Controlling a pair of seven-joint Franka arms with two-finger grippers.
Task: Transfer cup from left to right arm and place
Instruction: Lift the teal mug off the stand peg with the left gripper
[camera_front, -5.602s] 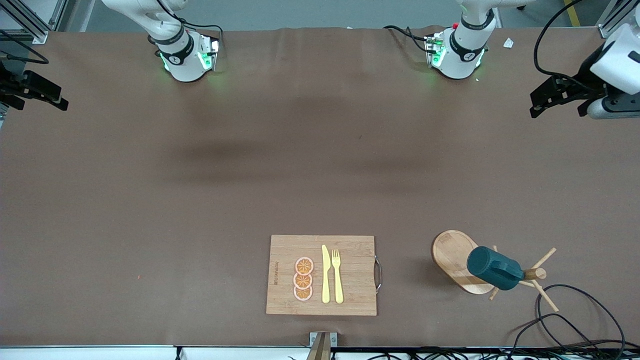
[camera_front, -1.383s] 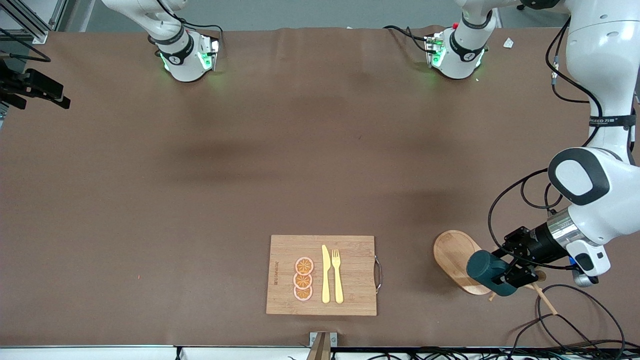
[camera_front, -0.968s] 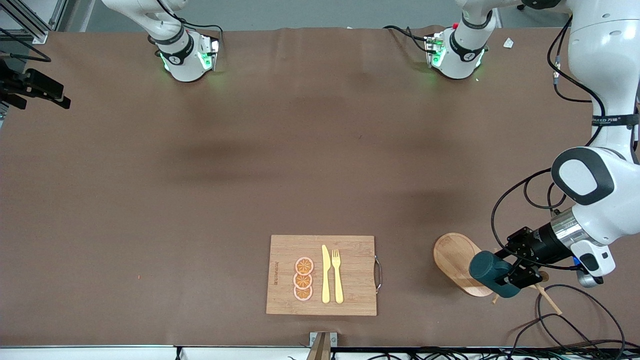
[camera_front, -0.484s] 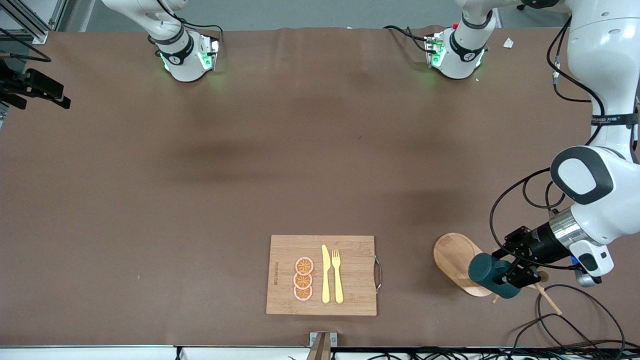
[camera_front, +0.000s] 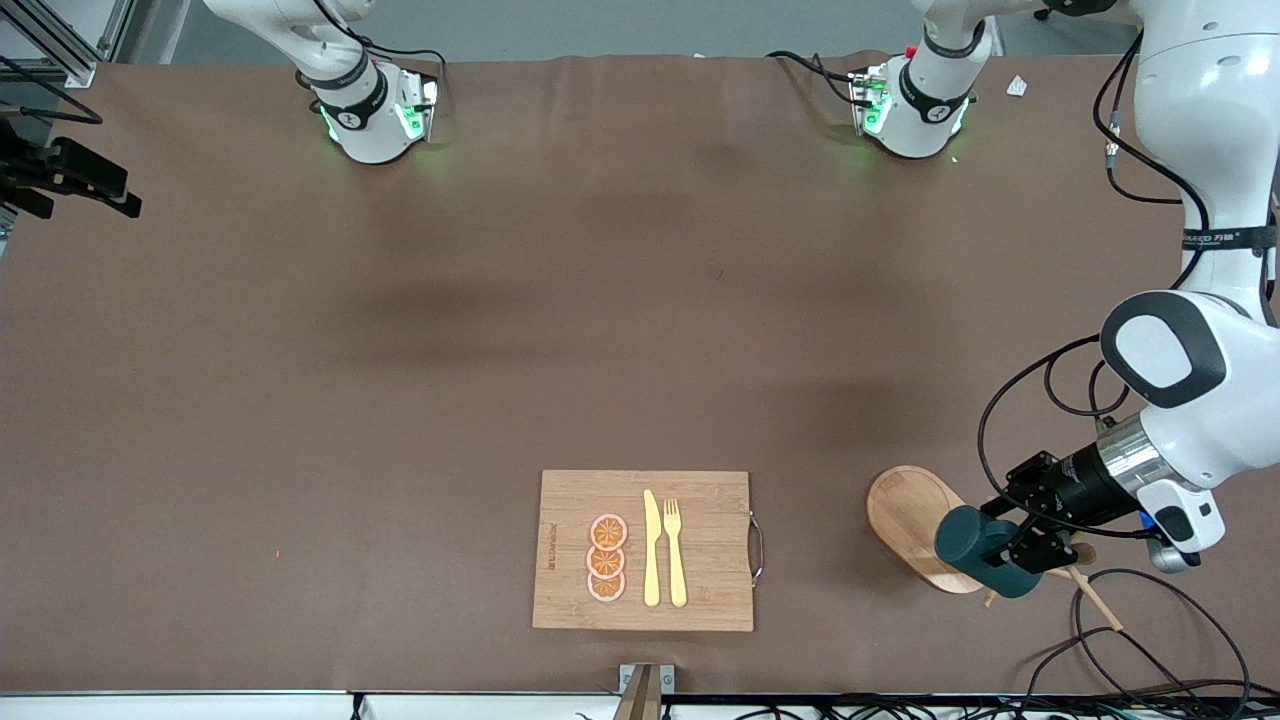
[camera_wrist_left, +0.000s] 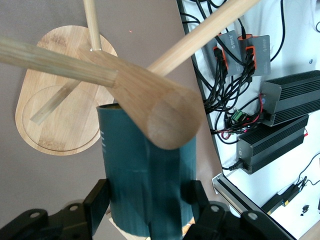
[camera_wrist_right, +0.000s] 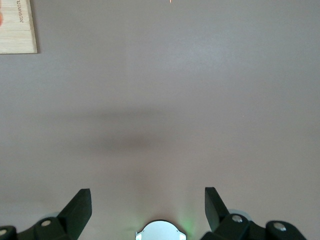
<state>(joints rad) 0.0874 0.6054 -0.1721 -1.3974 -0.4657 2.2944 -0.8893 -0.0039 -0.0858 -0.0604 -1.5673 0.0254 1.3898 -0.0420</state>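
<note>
The cup (camera_front: 978, 550) lies on its side on a peg of the wooden rack (camera_front: 915, 520), near the surface's (camera_front: 500, 330) front edge toward the left arm's end; it hangs over the rack's oval base. The left tool (camera_front: 1012, 543) grips the cup, one finger (camera_wrist_left: 97, 202) pressed on each side of its dark body (camera_wrist_left: 147, 175); the rack's thick post (camera_wrist_left: 150, 107) crosses in front of the cup in the left wrist view. The right tool (camera_wrist_right: 147, 207) waits over the bare surface at the right arm's end, its fingers spread wide with nothing between them. A cutting board (camera_front: 645, 550) with a knife (camera_front: 651, 548), a fork (camera_front: 674, 550) and three orange slices (camera_front: 607, 558) sits at the middle of the front edge; cables (camera_front: 1130, 640) trail at the front corner beside the rack.
</note>
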